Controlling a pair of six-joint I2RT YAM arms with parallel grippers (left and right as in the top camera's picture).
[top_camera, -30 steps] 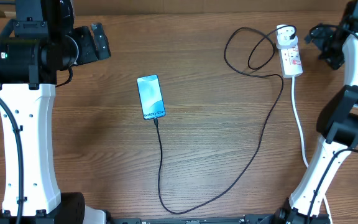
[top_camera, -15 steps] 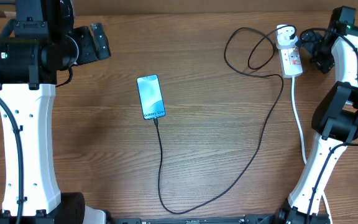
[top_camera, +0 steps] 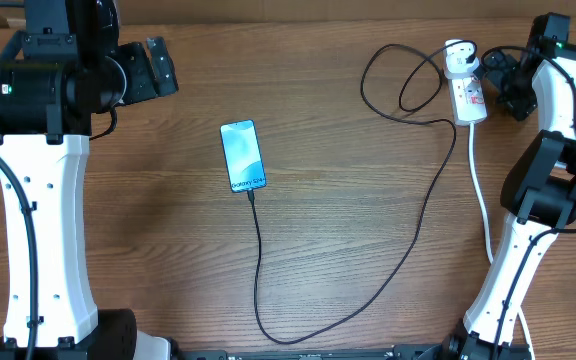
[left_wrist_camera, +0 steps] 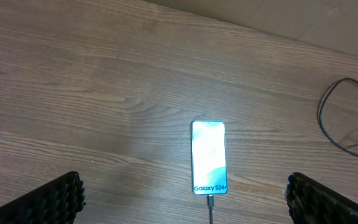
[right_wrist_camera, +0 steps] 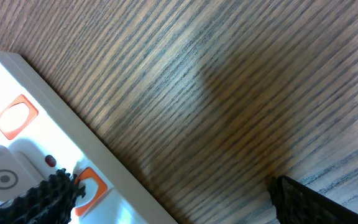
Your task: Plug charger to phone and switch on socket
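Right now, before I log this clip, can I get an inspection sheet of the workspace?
Surface: wooden table, bare apart from the job's things.
Job's things: phone flat, screen lit; charger meets its near end, apparently plugged in; socket at the far right, switch state not readable.
Clutter: nothing seen.
Grippers: left gripper open, empty, off to the phone's far left; right gripper open, at the socket, one finger beside a red switch, contact unclear.
Cables: charger loops by the socket, then sweeps round to the phone; white cord runs toward the right arm's base.
Surroundings: nothing seen.
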